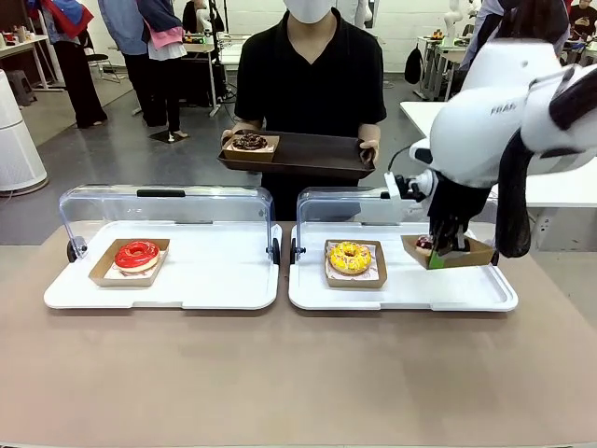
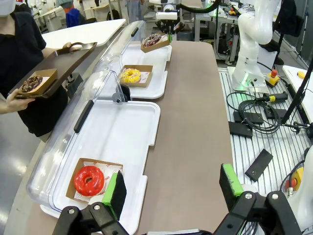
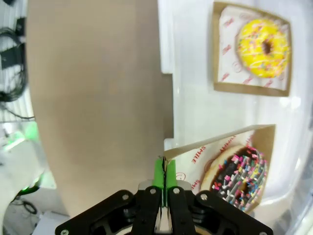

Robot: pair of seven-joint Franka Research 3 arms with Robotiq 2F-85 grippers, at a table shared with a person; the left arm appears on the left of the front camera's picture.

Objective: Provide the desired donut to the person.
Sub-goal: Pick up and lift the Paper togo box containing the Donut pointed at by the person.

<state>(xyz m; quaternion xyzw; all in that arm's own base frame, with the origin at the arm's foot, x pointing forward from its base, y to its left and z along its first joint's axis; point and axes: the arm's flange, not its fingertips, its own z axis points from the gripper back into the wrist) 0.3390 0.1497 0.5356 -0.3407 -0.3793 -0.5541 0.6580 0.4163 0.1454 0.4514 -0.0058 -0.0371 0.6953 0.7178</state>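
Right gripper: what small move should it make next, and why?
Probably lift it a little higher and carry it forward: the right gripper is shut on the rim of the sprinkled donut's paper tray, which hangs tilted just above the white tray, and the person's brown tray waits beyond the raised clear lid.

Grey floor (image 1: pixel 93 159), white table (image 1: pixel 422 117), beige tabletop (image 1: pixel 298 373).

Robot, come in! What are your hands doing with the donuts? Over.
Left gripper open, away from red donut. Right gripper shut on sprinkle donut carton at its edge, carton tilted. Person holds brown tray out; open clear lid stands between.
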